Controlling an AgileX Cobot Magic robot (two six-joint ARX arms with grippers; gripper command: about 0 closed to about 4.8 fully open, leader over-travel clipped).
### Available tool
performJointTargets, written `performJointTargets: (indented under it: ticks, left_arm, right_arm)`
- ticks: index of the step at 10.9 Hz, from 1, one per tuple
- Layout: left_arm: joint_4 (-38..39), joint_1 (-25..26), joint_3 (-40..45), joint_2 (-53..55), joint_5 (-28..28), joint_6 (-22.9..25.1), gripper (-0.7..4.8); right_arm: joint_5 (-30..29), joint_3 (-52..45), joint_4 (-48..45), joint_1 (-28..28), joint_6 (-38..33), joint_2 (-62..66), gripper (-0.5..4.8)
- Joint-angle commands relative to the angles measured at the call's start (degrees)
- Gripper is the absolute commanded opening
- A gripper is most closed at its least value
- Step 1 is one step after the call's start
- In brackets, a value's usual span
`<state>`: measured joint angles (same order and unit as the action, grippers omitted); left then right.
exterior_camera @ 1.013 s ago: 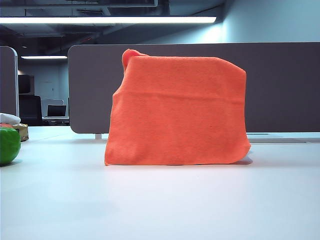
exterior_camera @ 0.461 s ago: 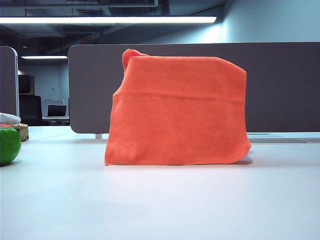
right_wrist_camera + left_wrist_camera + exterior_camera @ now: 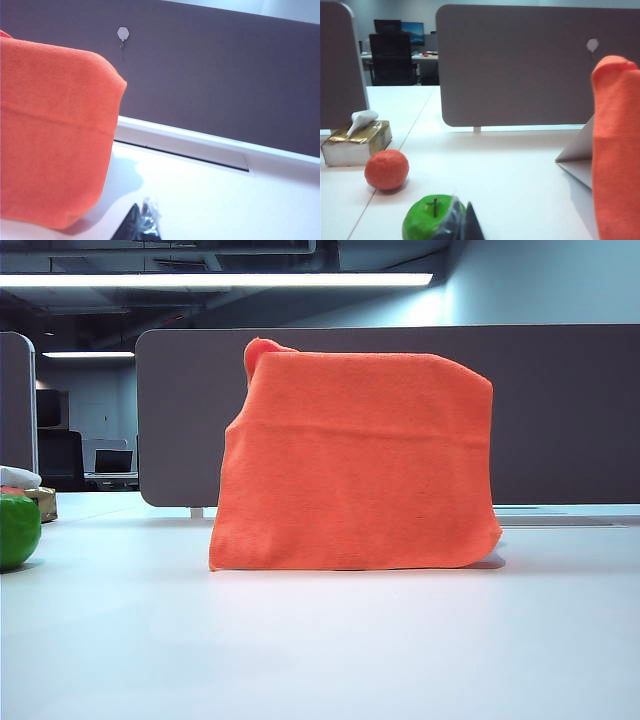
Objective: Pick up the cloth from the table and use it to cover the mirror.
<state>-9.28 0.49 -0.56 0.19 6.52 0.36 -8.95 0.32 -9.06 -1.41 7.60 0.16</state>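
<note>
Two grey partition panels (image 3: 560, 415) back the white table (image 3: 320, 640), and the orange cloth (image 3: 355, 465) hangs over the upright mirror (image 3: 576, 150) mid-table, hiding its front completely. Green apple (image 3: 426, 217), orange (image 3: 386, 170) and tissue box (image 3: 357, 142) sit by the left edge. Left gripper (image 3: 462, 225) and right gripper (image 3: 140, 225) are both pinched closed, empty, off the cloth.

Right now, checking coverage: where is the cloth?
The cloth hangs draped over the mirror at the exterior view's centre, before the grey partition, its hem reaching the table.

Grey partition (image 3: 560, 410), ceiling strip light (image 3: 215, 280), possibly office chair (image 3: 394, 57).
</note>
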Motion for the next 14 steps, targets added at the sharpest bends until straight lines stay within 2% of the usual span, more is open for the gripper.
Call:
performJointTargets:
  ticks: [1, 2, 5, 7, 12, 14]
  left_arm:
    - [0.68, 0.02, -0.07, 0.02, -0.31, -0.39, -0.06]
    - [0.66, 0.02, -0.07, 0.02, -0.31, -0.39, -0.06]
    - [1.64, 0.02, -0.07, 0.02, -0.35, -0.37, -0.06]
    - [1.84, 0.0, -0.07, 0.02, -0.55, -0.39, -0.06]
    - [2.01, 0.0, -0.07, 0.02, -0.5, -0.37, -0.05]
    - [5.25, 0.0, -0.07, 0.02, -0.5, -0.39, -0.05]
  right_arm:
    - [1.6, 0.11, -4.24, 0.02, -0.44, -0.04, -0.03]
    - [1.57, 0.39, -3.21, 0.02, -0.57, -0.04, -0.03]
    - [7.85, 1.27, 7.17, 1.4, -8.37, -0.04, -0.03]
    - [7.72, 1.27, 7.06, 3.63, -10.82, -0.04, -0.03]
    - [6.01, 1.25, 4.28, 4.37, -10.82, -0.04, -0.01]
    - [6.01, 1.25, 4.35, 4.37, -10.82, -0.04, -0.01]
